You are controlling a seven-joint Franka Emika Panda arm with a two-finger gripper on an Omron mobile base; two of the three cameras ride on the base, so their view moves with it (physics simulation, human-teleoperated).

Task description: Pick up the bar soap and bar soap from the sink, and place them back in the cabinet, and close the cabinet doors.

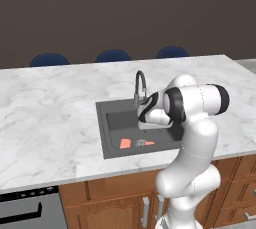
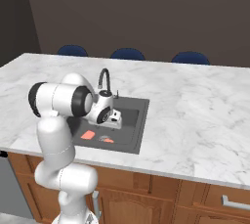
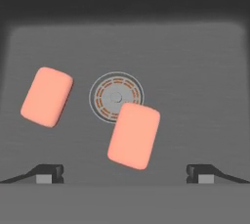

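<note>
Fingertips of the gripper [image 3: 125,174] sit wide apart at the bottom of the hand view, released, nothing between them, hovering over the sink [image 3: 205,71] floor. Just ahead of the tips lies one bar soap [image 3: 134,135], flat, tilted, its upper edge overlapping the round grey drain strainer [image 3: 112,96]. Second bar soap [image 3: 47,96] lies flat to the left of the strainer, apart from the first, tilted the same way. Both bars are inside the dark basin. Base views: arm bent over the sink [image 1: 112,118], pink bars [image 1: 125,143] near its front wall, second one partly hidden, by the sink's front rim. Dark faucet [image 1: 140,85] at the back rim. White marble counter [image 1: 45,123] around; wooden drawers [image 2: 219,198] below.
</note>
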